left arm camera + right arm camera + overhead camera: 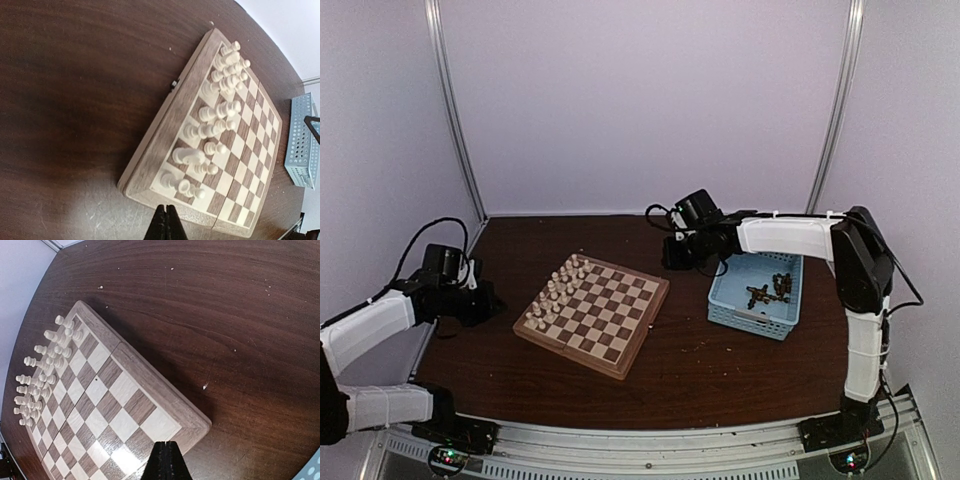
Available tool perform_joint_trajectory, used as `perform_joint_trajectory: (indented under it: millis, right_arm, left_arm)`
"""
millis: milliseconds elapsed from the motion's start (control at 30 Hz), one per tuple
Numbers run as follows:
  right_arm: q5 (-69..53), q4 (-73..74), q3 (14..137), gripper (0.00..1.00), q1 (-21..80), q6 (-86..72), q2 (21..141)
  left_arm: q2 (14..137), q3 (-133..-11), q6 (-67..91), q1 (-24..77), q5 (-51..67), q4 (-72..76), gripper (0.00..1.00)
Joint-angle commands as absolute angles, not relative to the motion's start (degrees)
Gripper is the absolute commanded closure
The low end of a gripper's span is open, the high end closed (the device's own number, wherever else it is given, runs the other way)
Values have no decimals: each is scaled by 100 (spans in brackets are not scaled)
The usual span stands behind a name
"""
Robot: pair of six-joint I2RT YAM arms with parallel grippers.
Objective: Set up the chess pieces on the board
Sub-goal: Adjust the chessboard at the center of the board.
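From above, the board (610, 320) lies turned at an angle in the middle of the tabletop (700, 370). The cream pieces (558, 290) stand in two rows along the board side that faces the left edge; the other squares are bare. The dark pieces (770, 291) lie heaped in a blue basket (745, 318) toward the right edge, apart from the board. The left gripper (485, 300) hangs low near the left edge, just off the board's left corner. The right gripper (672, 255) sits toward the far edge, between the board and the basket. At this range I cannot tell how either stands.

In the left wrist view, the left gripper (166, 210) has its fingers pressed together with nothing between them, above the board's (240, 165) near border. The cream pieces (215, 125) run in two rows, slightly blurred. The basket (300, 145) shows at the right, and dark tabletop (75, 100) fills the left.

In the right wrist view, the right gripper (166, 445) is likewise closed and empty, over a corner of the board (110, 410). The cream pieces (42, 370) line the far side of the board, and bare tabletop (225, 315) lies beyond it.
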State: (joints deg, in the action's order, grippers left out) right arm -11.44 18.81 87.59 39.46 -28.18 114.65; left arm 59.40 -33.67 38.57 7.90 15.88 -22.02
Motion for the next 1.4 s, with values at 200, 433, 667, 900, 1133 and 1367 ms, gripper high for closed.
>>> perform_joint_trajectory:
  millis: [200, 433, 667, 900, 1133, 1367]
  right_arm:
    - [-1365, 2460, 9771, 100, 3677, -2409, 12457]
    - [-1186, 2654, 9975, 100, 3674, -2363, 12807]
    - [-1351, 2781, 10158, 100, 3672, -2291, 13072]
    - [-1364, 3006, 10300, 100, 3671, -2117, 13130]
    - [-1339, 3495, 10712, 100, 3674, -1958, 13408]
    - [-1531, 3560, 10584, 100, 3695, -1941, 13415]
  left_arm:
    - [5733, -2387, 4433, 966, 2606, -1974, 100]
    - [6294, -2213, 4423, 998, 2780, -1514, 100]
    - [6822, -2070, 4526, 1011, 2669, -759, 100]
    - [7367, -2082, 4546, 1011, 2468, -158, 100]
    - [7804, -2138, 4520, 1011, 2448, 236, 100]
    - [7983, -2287, 4500, 1011, 2380, 348, 100]
